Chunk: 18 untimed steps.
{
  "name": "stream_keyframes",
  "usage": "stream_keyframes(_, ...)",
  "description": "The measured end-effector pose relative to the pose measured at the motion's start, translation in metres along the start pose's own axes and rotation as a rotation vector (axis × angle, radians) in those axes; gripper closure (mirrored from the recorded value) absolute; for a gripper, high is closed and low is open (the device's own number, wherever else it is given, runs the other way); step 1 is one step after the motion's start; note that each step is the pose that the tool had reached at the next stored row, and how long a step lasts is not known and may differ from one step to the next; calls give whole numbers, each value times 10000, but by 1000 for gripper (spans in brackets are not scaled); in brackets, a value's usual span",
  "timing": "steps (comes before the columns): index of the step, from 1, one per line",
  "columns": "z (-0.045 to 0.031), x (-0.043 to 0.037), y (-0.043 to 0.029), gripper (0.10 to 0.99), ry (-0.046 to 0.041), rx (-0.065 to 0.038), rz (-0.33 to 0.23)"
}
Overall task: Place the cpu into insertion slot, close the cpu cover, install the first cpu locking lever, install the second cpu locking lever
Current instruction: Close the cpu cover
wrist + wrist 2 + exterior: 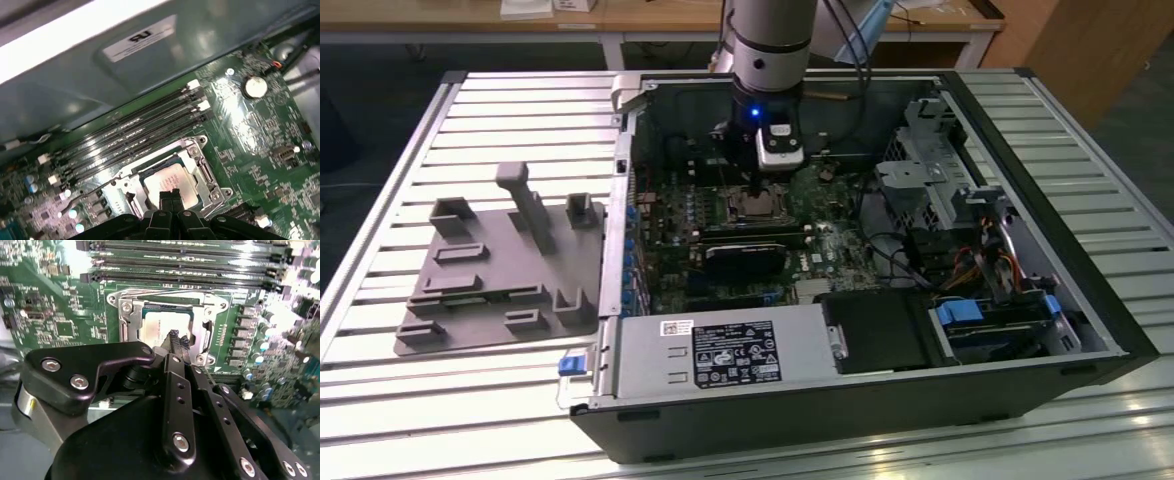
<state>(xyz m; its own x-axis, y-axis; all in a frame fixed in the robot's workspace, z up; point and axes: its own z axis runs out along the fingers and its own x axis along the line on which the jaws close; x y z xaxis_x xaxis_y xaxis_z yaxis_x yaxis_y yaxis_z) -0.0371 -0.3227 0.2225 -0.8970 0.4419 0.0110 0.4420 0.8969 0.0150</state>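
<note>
Tool (176, 338) is closed, fingertips pinched together with nothing between them. That reads as a pushing posture, not a grasp. It hangs just above the cpu (172, 181), which sits flat in the insertion slot (754, 205). The cpu cover (204, 172) lies down around the chip, whose metal top shows through the cut-out, so placement looks done and the cover looks lowered. Can't tell if the locking levers are latched.

Exterior view: the arm reaches straight down into the open PC case (1067, 310) on the slatted desk (480, 400). The socket is at frame centre, and a grey fixture (494, 270) sits on the exterior view's left.

Both wrist views add the detail: chip seating, cover frame, and memory slots (135, 132) beside the socket.
</note>
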Motion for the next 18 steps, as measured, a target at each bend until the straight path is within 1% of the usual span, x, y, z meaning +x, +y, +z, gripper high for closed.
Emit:
stream_keyframes(6, 5, 0, 0, 984, 6, 6, -964)
stream_keyframes(9, 8, -1, -1, 984, -4, 2, -1087)
stream_keyframes(10, 11, 0, -1, 984, -19, -4, -1110)
stream_keyframes(11, 13, 0, -1, 984, -56, -19, -1137)
stream_keyframes(15, 28, -1, -1, 984, -304, -128, -1334)
stream_keyframes(16, 30, 0, -1, 984, -331, -140, -1388)
stream_keyframes(18, 32, 0, -2, 984, -329, -141, -1612)
